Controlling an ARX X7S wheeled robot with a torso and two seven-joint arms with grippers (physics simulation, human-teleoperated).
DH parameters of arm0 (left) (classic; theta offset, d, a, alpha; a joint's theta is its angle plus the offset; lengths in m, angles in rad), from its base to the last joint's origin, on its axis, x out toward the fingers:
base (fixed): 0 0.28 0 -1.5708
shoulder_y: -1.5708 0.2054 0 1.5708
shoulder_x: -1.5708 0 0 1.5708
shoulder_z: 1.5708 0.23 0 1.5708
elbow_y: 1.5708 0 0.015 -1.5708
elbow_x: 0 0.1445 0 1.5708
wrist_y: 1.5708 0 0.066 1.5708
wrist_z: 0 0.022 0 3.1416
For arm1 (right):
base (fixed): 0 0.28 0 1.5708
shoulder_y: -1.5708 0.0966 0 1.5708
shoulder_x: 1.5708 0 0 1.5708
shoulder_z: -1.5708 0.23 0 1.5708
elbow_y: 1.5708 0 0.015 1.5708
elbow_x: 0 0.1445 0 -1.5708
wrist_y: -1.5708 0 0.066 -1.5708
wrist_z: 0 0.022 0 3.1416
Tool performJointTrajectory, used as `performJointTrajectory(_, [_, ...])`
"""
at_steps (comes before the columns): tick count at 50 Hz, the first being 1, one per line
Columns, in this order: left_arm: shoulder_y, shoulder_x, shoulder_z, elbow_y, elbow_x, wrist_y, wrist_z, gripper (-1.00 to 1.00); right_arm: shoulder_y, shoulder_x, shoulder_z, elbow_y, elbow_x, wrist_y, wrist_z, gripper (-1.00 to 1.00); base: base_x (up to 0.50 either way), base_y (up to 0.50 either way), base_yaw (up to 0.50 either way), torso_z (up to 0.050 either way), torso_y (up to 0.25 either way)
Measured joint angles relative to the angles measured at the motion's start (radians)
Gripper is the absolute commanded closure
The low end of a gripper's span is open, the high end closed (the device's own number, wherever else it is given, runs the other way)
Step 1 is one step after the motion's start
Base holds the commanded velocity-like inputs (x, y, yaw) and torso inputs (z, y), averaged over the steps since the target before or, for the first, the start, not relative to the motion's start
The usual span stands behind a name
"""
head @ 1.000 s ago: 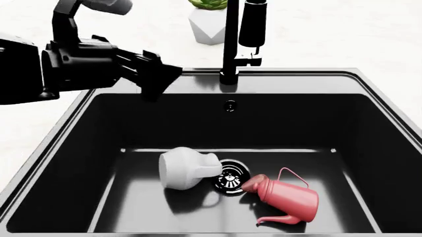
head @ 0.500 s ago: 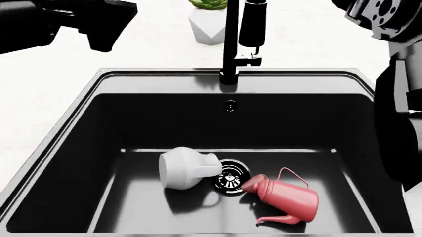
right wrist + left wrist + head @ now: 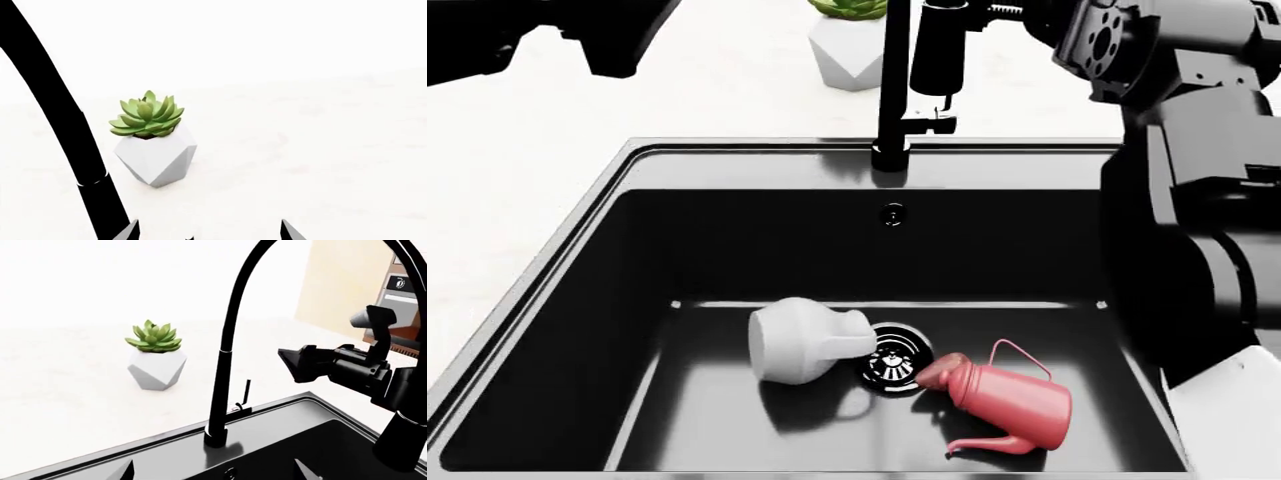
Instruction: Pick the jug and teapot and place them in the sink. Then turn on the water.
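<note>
Jug [image 3: 807, 343] lies on its side on the sink [image 3: 574, 255] floor, left of the drain [image 3: 894, 358]; teapot [image 3: 1008, 398] lies tipped over right of the drain, lid end near it. Placing looks done. No water runs from the tap [image 3: 893, 85]; step in hand, by judgement, is turning it on. Right gripper [image 3: 300, 365] holds nothing, fingers apart, just right of the tap. Left gripper [image 3: 213, 471] empty, tips spread. Next: reach the small lever [image 3: 245, 396] at the tap base.
</note>
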Motion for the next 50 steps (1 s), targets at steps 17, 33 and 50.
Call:
performJointTrajectory(17, [-0.002, -0.003, 0.001, 0.017, 0.036, 0.006, 0.052, -1.0, -0.036, -0.033, 0.023, 0.005, -0.033, -0.068, 0.031, -1.0, 0.0, 0.0, 0.0, 0.0, 0.0])
performJointTrajectory(33, [-0.005, -0.008, 0.006, 0.038, 0.083, 0.01, 0.114, -1.0, -0.044, -0.053, -0.039, 0.005, 0.026, -0.123, 0.069, -1.0, 0.0, 0.0, 0.0, 0.0, -0.041])
performJointTrajectory(50, [-0.005, -0.013, 0.013, 0.057, 0.123, 0.02, 0.157, -1.0, -0.045, -0.058, -0.119, 0.006, 0.117, -0.138, 0.092, -1.0, 0.0, 0.0, 0.0, 0.0, -0.085])
